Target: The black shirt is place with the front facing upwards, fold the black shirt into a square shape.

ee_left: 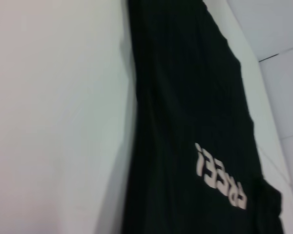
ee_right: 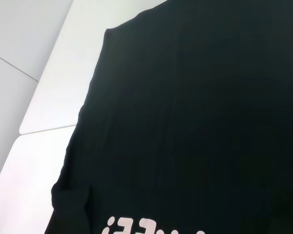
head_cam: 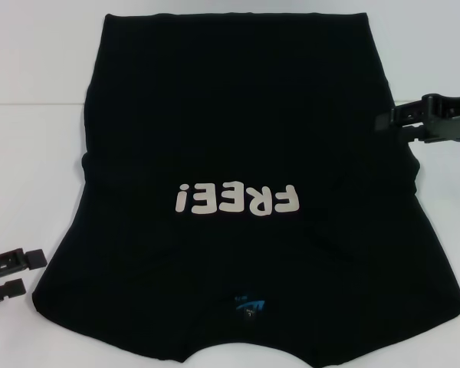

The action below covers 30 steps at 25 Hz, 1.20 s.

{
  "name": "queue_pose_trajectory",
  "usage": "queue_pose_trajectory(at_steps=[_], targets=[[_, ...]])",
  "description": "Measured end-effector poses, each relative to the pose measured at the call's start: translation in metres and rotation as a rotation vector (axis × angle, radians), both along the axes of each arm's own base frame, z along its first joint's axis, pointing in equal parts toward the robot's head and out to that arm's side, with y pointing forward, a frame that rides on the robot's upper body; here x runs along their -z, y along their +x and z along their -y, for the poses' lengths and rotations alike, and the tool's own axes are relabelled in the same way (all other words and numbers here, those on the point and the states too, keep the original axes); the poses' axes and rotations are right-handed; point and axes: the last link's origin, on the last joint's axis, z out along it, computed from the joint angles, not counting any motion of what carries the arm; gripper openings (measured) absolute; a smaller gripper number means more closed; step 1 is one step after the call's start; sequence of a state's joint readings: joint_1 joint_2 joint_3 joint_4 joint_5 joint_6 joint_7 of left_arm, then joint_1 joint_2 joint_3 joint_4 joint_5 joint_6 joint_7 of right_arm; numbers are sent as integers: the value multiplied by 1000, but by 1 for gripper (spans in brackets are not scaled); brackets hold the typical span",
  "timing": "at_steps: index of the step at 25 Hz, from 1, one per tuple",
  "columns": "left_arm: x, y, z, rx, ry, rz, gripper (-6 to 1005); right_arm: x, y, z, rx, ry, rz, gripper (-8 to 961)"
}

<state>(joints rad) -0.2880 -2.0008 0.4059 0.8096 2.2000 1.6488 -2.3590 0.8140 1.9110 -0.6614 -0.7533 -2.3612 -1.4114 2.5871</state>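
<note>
Black shirt lies spread flat, front up, on the white worktop, filling the middle of the head view; its long axis runs from the hem at the top of the frame to the collar at the bottom edge, where a small blue neck label shows below the pale "FREE!" lettering. Sleeves appear tucked in at both sides, so the body looks already narrowed. The right tool hovers at the right edge of the frame, level with the shirt's upper half and just beside its side seam, reaching inward; it has hold of nothing, and its fingers are partly parted. The left tool sits at the lower left, just off the shirt's flared corner near the shoulder, its two fingers parted and empty. The right arm looks nearer the hem end, the left nearer the collar end; the likely next fold, judged from this layout, runs along that long axis, bringing one end over the other
</note>
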Motion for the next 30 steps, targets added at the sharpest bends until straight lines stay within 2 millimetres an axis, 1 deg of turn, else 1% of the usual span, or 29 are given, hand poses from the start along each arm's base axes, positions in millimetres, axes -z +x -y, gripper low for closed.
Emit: queue_pose_trajectory(at_steps=[5,11,23,30], targets=[[5,-4,-5,43,12,-71,934,1,1,1,0,-3,1,614],[13,-10,-7,41,1,-135,917,1,4,3,5,-4,-3,614],[24,-10,-13,36,-26,-154,899,0,7,4,7,-2,-6,613],[29,-8,-17,35,-37,-153,899,-2,12,6,19,3,-7,613]])
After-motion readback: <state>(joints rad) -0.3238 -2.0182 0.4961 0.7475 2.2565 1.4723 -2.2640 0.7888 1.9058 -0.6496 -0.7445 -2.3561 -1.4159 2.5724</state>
